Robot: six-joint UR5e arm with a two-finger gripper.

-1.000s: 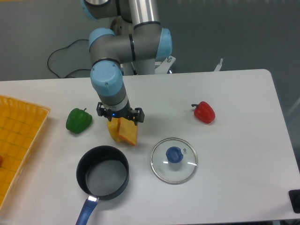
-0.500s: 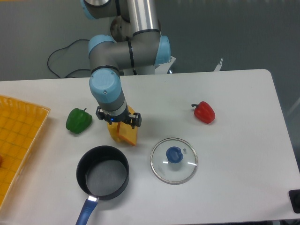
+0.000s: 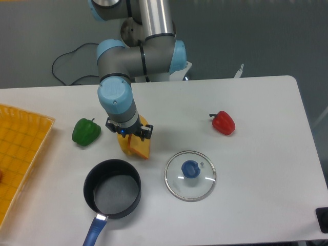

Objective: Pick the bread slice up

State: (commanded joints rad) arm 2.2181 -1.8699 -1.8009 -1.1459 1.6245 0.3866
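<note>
The white worktop (image 3: 256, 205) fills most of the view. The big gray and blue robot arm (image 3: 125, 56) comes in from the far side and bends down toward the middle left of the worktop. A yellow tray (image 3: 18, 154) with a grid pattern sits at the left edge. A black pot (image 3: 111, 195) with a blue handle sits near the front, left of the middle. Just to its right lies a round glass lid (image 3: 190, 175) with a blue knob. A green pepper (image 3: 85, 131) sits between the tray and the arm. A red pepper (image 3: 223, 123) sits far off to the right, well apart from the rest.

The bread slice (image 3: 140, 148) is orange-tan and stands just past the pot, right under the arm. A lumpy yellow pepper (image 3: 123, 143) is touching its left side. The end effector (image 3: 130, 136) is low over these two. Its fingers are visible below the arm's wrist, partly closed at the top of the bread.
</note>
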